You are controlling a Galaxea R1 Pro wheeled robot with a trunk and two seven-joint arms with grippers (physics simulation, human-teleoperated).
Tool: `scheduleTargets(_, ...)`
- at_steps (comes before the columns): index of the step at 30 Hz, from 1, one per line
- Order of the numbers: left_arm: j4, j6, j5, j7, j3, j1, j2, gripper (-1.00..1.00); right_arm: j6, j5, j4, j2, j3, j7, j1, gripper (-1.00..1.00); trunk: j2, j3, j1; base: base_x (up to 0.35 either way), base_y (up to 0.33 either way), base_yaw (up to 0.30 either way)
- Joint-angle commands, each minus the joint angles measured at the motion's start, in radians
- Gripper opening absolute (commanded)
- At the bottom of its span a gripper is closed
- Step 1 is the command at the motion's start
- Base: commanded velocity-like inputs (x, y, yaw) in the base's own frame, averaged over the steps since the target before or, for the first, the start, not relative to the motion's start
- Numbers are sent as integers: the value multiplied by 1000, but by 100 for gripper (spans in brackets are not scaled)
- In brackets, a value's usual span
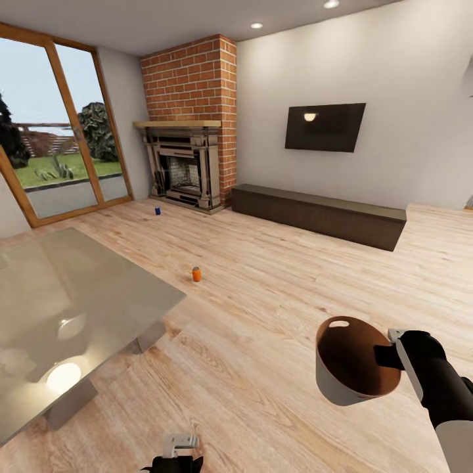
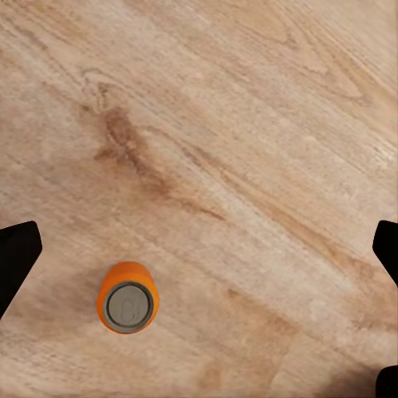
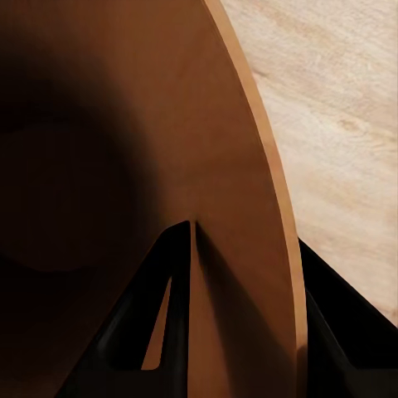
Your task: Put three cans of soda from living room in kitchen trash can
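- While the right pincer (image 1: 387,355) clamped the trash can (image 1: 355,368) rim, tilting risked slippage.
- Left pincer (image 2: 199,249), spread wide above an orange can (image 2: 127,297), sat off-centre; descending could topple it.

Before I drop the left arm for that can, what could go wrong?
The orange can stands upright well off-centre between the open left jaws, near one finger; a straight descent could knock it over and set it rolling. The bin hangs tilted from the right gripper, pinched only by its rim, so moving the trunk might loosen it.
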Motion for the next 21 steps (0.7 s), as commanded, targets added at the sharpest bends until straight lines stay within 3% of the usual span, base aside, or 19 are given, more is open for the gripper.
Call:
scheduleTargets(1, 0, 0, 0, 0, 0, 0, 0, 100, 0, -9, 0, 0, 0, 4, 0, -100, 0, 0, 0, -3, -2, 0)
scheduleTargets(21, 0, 0, 1, -1, -1, 0, 0, 100, 0, -22, -60, -1, -17, 7, -15, -100, 0, 0, 0, -36, -11, 0)
